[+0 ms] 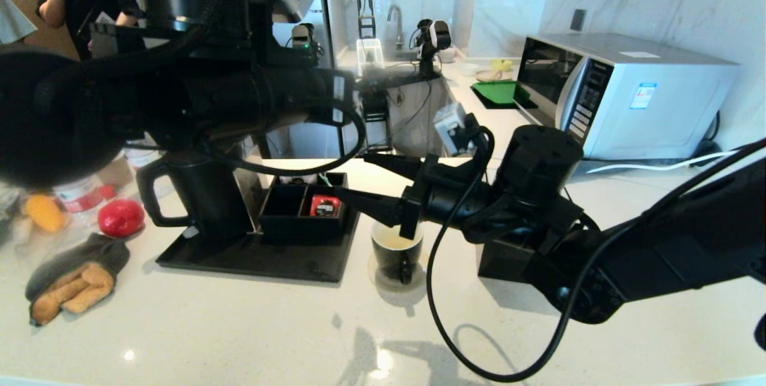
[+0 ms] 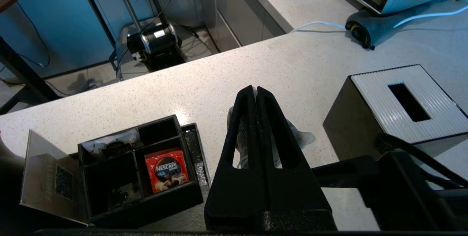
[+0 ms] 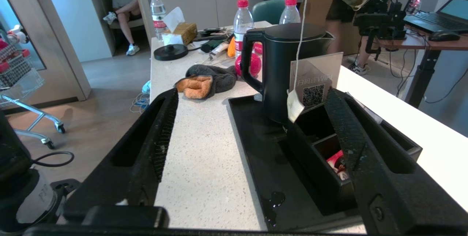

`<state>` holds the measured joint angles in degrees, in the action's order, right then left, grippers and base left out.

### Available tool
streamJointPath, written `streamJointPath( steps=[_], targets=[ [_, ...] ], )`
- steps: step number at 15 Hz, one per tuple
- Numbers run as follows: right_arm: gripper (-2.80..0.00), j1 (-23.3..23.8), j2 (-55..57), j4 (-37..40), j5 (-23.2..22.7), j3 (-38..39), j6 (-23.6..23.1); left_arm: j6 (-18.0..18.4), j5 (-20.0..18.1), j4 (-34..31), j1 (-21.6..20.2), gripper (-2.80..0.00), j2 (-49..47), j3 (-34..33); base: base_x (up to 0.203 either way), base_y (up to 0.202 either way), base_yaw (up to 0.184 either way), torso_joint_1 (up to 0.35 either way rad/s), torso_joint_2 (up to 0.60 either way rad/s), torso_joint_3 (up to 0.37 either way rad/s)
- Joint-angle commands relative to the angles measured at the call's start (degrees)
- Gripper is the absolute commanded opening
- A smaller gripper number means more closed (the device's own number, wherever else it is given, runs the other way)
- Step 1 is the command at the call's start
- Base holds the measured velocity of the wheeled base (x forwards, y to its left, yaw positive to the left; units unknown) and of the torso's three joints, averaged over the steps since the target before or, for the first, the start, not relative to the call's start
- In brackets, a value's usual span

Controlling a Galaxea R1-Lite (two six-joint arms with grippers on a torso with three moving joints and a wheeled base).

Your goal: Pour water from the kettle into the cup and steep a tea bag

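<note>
Head view: the left arm is a big dark mass across the upper left, so its end effector is hidden here and the top of the kettle (image 1: 203, 194) is cut off behind it. The kettle stands on the black tray (image 1: 251, 257). The right arm reaches in from the right, level, its end effector (image 1: 350, 176) spread wide above the cup (image 1: 396, 252), which sits on the counter (image 1: 239, 326) just right of the tray with pale liquid in it.

Left wrist view: the left end effector (image 2: 255, 93) is pressed together, with something pale and crinkly behind it, likely the tea bag (image 2: 299, 137), mostly blocked. Organizer box (image 2: 139, 170) with a red packet (image 2: 166, 170) sits nearby.

Right wrist view: tea bag hangs at the top edge, cut off, its string (image 3: 300, 38) and tag (image 3: 294, 106) dangling in front of the kettle.
</note>
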<state>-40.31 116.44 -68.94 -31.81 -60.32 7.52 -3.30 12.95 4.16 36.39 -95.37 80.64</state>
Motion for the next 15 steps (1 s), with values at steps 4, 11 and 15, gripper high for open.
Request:
streamJointPath(
  steps=[4, 11, 15],
  targets=[
    [0.0, -0.2, 5.67, -1.31, 0.07, -5.07, 0.89, -0.04, 0.41, 0.06, 1.29, -2.8, 0.09, 0.22, 0.0, 0.0, 0.0, 0.0, 0.0, 0.0],
    [0.0, -0.46, 10.33, -2.25, 1.57, -10.3, 1.44, 0.05, 0.52, -0.01, 3.36, -2.8, 1.22, 0.33, 0.0, 0.0, 0.0, 0.0, 0.0, 0.0],
    [0.0, -0.56, 11.09, -2.25, 1.66, -10.87, 1.44, 0.14, 1.29, -0.03, 4.31, -2.8, 1.32, 0.31, 0.0, 0.0, 0.0, 0.0, 0.0, 0.0]
  ],
)
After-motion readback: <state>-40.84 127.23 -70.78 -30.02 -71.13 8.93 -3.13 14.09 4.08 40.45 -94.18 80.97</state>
